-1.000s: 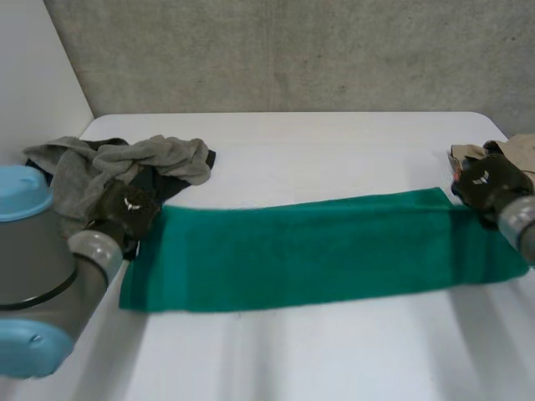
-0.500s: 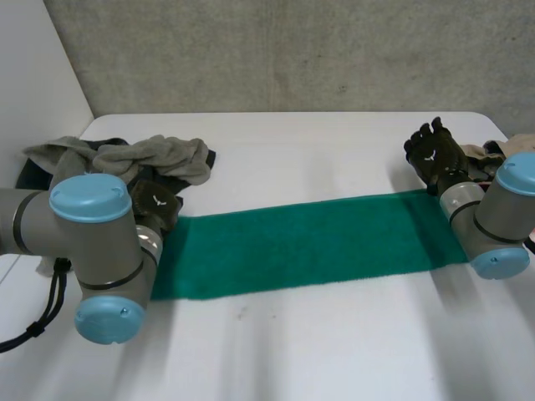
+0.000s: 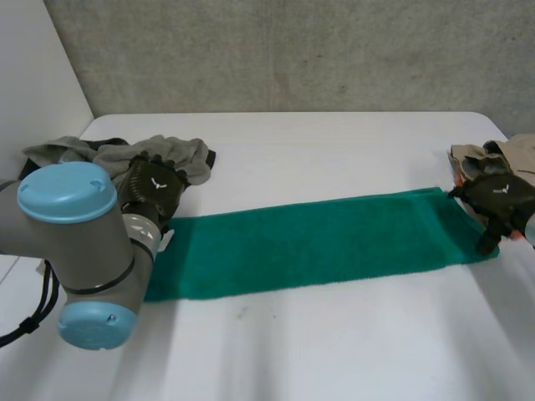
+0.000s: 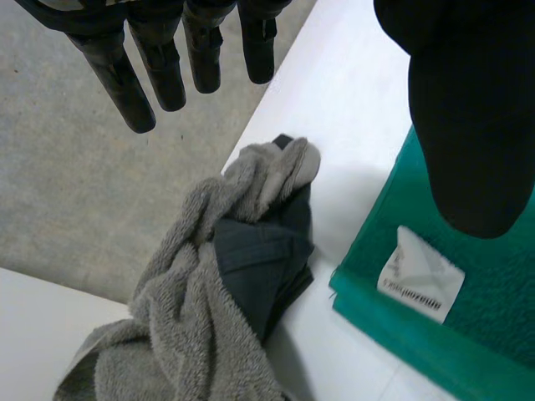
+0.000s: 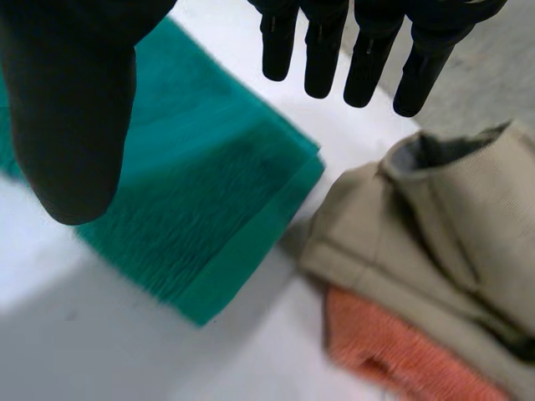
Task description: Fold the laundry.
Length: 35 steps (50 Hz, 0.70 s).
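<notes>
Green towel, we see, lies stretched flat across the bench, our left hand released at one end and our right hand released at the other.

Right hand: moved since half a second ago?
Yes. The right hand has shifted rightward and toward the camera, from left of the beige garment to just in front of it, at the green towel's right end.

The towel stretches left to right across the middle of the table. Behind its left end, a heap of clothes sits at the table's left edge. Just behind its right end, another pile lies at the right edge.
</notes>
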Available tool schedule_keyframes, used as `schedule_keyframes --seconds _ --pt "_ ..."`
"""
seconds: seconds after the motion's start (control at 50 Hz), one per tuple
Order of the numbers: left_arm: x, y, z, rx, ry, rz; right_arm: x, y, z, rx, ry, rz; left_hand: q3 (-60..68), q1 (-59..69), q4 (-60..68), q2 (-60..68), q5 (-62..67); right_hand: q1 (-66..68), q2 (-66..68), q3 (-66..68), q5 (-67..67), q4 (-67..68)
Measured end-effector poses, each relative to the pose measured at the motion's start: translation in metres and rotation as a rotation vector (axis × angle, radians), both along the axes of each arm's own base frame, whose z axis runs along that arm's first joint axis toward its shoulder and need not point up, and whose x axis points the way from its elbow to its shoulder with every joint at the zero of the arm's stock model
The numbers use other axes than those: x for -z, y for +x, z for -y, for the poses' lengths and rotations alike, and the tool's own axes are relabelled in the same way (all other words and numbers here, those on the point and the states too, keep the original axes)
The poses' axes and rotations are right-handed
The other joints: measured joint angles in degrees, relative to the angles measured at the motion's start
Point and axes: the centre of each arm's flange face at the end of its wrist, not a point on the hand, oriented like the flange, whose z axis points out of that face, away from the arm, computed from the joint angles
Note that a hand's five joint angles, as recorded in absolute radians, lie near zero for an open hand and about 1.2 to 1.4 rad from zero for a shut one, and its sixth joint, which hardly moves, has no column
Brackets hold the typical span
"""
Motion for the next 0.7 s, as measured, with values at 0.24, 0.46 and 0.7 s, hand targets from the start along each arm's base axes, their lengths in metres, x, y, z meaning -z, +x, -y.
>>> schedule_keyframes --seconds 0.24,0.46,0.7 --pt "-0.001 -0.009 -0.009 0.028 0.007 -0.044 0.030 -0.007 0.008 -0.022 0.019 -0.056 0.0 0.0 0.0 0.0 0.0 38.5 39.8 38.5 37.4 37.6" --pt "-0.008 -0.008 -0.011 0.028 -0.013 -0.053 0.009 -0.055 0.013 0.133 -0.036 -0.096 0.0 0.0 0.0 0.0 0.0 45.1 49.6 49.7 47.4 50.2" --pt "-0.021 -0.001 -0.017 0.023 -0.036 -0.067 -0.057 -0.089 0.021 0.273 -0.224 -0.246 0.0 0.0 0.0 0.0 0.0 45.1 49.6 49.7 47.6 50.2"
